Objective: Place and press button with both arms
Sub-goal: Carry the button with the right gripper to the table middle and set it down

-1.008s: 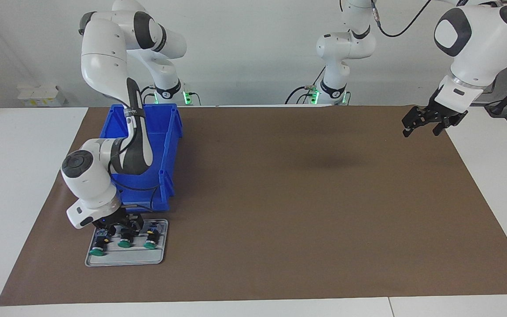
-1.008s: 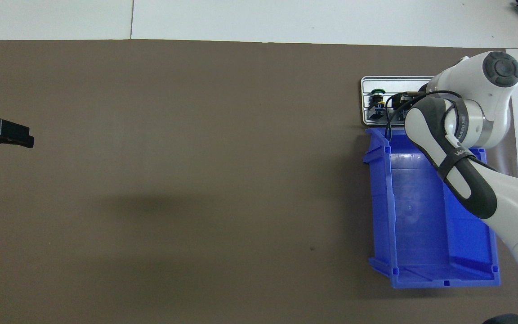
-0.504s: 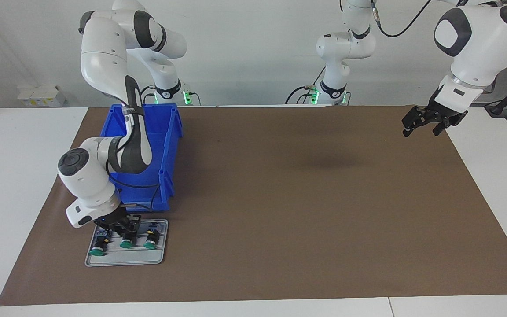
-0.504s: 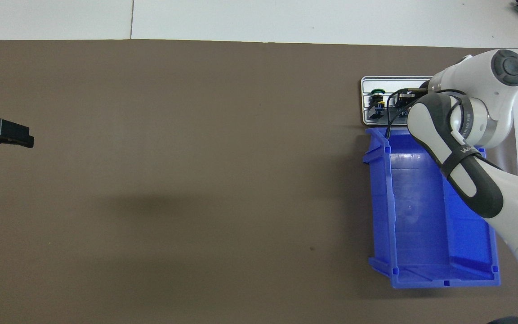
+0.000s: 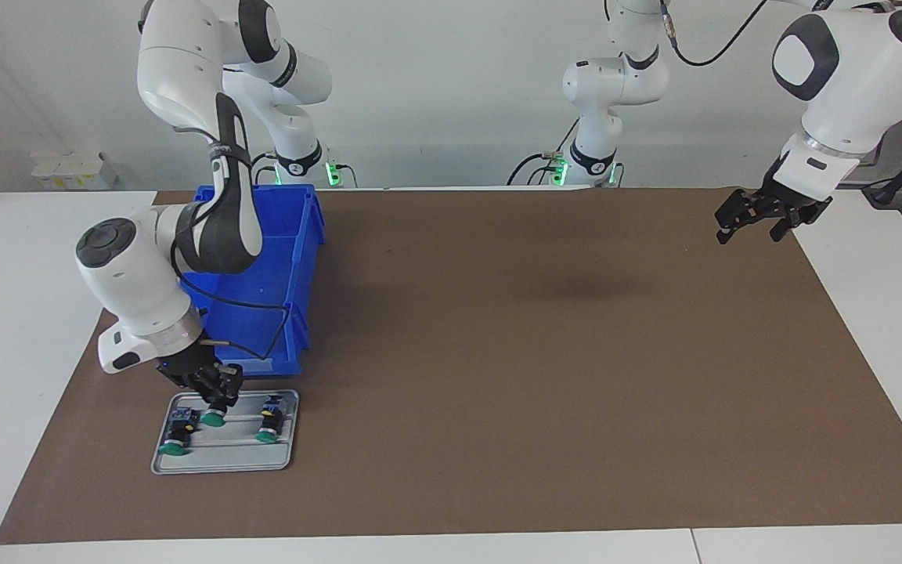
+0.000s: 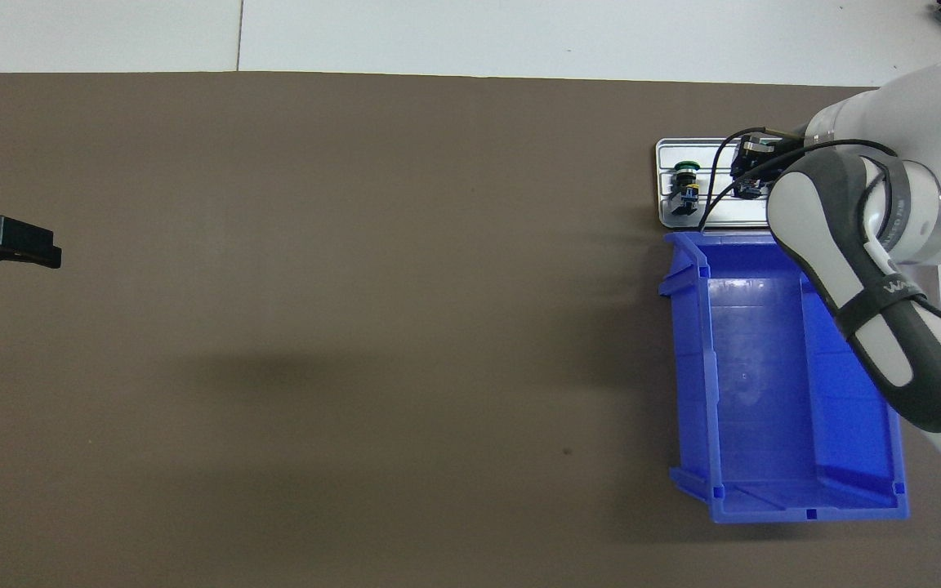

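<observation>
1. The blue bin [image 5: 263,266] is sitting on the brown mat [image 5: 498,352] toward the right arm's end of the table, closest to the robots of the items there. No label is showing on its walls.
2. The left gripper [image 5: 756,215] is hanging in the air over the mat's edge at the left arm's end, fingers spread apart and carrying nothing; this arm is waiting.
3. The right arm [image 6: 871,269] is reaching over the bin. Light lettering is showing on the dark strap around its forearm, but the word cannot be read in full.
4. The right gripper [image 5: 212,392] is hovering over the grey tray [image 5: 224,462], fingers clamped on the button [image 5: 212,417]. That button is held sideways, green cap away from the robots, lifted off the tray's middle position.
5. The grey tray is lying on the mat just beside the bin, farther from the robots. Two more buttons are resting on it: one [image 5: 174,439] toward the table's end, one [image 5: 268,423] toward the table's middle.
</observation>
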Motion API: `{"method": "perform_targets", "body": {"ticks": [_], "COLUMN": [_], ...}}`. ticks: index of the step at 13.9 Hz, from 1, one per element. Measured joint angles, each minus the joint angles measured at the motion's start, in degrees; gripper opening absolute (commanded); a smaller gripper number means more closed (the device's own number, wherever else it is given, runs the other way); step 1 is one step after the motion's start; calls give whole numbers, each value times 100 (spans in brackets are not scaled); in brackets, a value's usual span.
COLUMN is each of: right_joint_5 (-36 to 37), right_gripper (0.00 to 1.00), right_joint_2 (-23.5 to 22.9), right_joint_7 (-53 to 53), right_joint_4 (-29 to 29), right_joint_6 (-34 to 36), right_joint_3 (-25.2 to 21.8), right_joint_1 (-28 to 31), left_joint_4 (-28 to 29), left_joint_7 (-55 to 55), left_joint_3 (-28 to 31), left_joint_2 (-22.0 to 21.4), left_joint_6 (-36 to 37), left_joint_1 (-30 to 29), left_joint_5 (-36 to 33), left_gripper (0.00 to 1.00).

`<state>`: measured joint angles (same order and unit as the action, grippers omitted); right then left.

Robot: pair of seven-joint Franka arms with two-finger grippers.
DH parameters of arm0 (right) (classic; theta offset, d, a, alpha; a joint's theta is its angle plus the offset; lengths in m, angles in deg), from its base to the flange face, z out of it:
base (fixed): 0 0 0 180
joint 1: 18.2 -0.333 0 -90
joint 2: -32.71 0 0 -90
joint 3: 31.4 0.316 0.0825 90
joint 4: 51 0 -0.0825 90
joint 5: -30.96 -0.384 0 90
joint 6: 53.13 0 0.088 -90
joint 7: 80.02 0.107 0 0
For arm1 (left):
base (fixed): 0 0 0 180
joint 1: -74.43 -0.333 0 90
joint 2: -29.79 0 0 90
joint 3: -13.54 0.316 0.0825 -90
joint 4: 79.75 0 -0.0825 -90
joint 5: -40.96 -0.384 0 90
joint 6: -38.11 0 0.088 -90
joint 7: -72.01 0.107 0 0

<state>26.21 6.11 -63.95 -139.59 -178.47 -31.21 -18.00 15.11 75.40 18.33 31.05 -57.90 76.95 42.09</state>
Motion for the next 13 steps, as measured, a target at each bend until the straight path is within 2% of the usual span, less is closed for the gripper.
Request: {"method": "perform_targets", "body": {"ticks": [4,7,13], "right_joint_5": [59,411,785], "right_gripper": [0,0,0], "right_joint_2": [189,202,136], "right_joint_7": [2094,4149,7149], "right_joint_4": [32,216,638], "right_joint_6": [316,491,785], "right_joint_3": [-7,-1,10], "right_joint_1": [-686,-1191,-2374], "left_joint_4": [0,0,0], "left_joint_7": [0,0,-4], "left_joint_3": [0,0,0], "left_joint_2": [0,0,0], "left_joint_6": [0,0,0], "left_joint_1": [0,0,0], "left_joint_5": [0,0,0], "left_gripper": [100,100,100]}}
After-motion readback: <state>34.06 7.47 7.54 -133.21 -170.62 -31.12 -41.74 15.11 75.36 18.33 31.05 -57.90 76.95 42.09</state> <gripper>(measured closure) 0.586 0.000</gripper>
